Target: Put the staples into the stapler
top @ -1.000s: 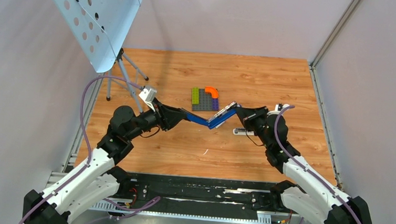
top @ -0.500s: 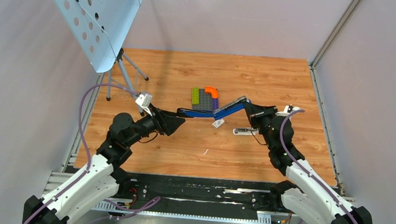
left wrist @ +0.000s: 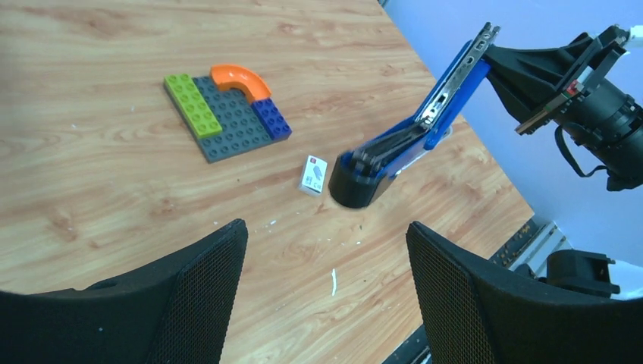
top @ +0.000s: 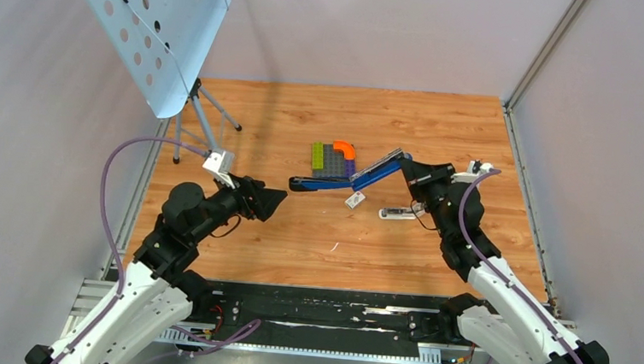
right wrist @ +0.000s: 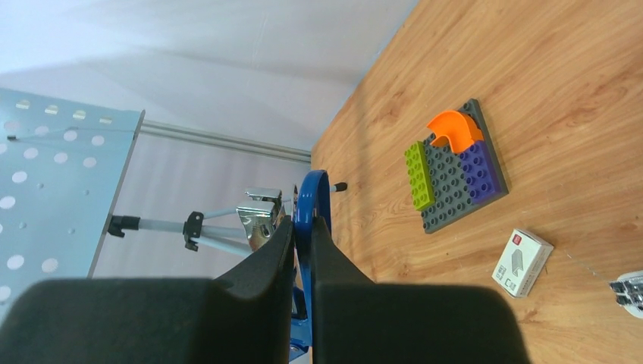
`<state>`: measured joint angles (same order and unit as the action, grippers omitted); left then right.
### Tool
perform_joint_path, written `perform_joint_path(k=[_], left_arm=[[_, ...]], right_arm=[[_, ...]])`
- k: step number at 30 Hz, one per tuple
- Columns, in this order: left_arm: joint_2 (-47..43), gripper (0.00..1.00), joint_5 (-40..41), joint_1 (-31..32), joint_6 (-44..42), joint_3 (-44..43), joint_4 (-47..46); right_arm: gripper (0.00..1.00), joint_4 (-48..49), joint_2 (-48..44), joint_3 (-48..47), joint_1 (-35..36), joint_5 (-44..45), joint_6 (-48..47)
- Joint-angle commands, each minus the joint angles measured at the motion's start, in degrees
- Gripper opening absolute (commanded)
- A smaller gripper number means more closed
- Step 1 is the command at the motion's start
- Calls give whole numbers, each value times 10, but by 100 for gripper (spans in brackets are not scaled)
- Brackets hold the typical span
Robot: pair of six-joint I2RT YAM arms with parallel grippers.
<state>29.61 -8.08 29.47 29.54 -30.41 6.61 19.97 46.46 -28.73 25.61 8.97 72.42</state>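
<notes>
Right gripper [top: 411, 168]: jaws clenched on blue stapler [top: 349, 177], which is unfolded and held aloft, likely to expose magazine for loading. Left gripper [top: 273, 198]: jaws spread, empty, apart at stapler's 9 o'clock. Staple box [top: 352, 200] on table [top: 297, 249], 6 o'clock of stapler hinge; block plate [top: 333, 160] at 12.

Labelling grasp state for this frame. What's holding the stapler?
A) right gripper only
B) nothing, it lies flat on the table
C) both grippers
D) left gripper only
A: the right gripper is clamped on one end of the stapler and holds it above the table, while the left gripper stands open and clear of the stapler's other end.
</notes>
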Motion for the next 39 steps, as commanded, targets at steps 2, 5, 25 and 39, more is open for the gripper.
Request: perform_joint_path(k=[2, 5, 25, 39], left_arm=[[32, 80, -2, -2, -88, -105, 66], [88, 77, -51, -2, -110, -167, 71], [195, 53, -82, 92, -92, -50, -46], [220, 38, -70, 97, -53, 15, -123]], right_arm=[[0, 20, -4, -49, -9, -63, -47], [0, 20, -6, -42, -10, -80, -49], [0, 57, 2, -36, -10, -104, -7], [0, 91, -3, -24, -9, -107, 24]])
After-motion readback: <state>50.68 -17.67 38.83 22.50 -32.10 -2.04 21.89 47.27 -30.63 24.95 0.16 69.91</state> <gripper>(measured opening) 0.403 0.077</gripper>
